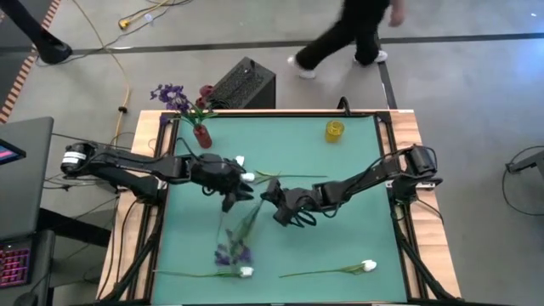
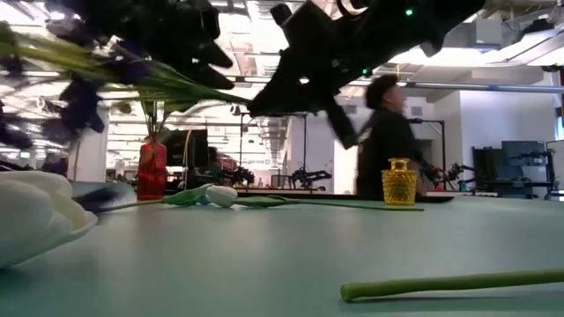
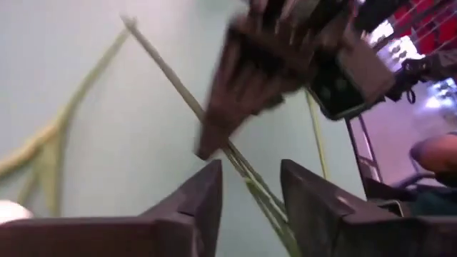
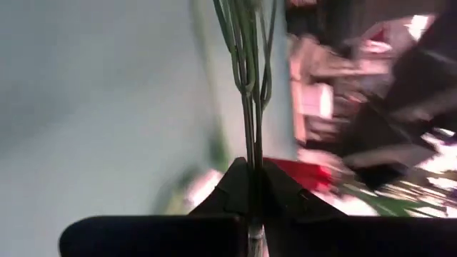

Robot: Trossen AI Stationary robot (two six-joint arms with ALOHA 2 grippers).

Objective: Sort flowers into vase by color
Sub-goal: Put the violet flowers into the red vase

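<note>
While both arms meet over the middle of the green worktop [image 1: 340,221], the right pincer [image 4: 251,187] is pinched tight on the thin green stems of the purple flower [image 1: 231,252], whose blooms hang low toward the front left. Left pincer [image 3: 250,187] stands partly open, its fingers [image 3: 203,196] either side of the same stems, not clamping them. Two white tulips [image 1: 367,266] lie along the front edge, two more white tulips lie mid-worktop, a red vase [image 1: 201,134] with purple flowers stands at the back left, and a yellow vase [image 1: 335,130] at the back.
</note>
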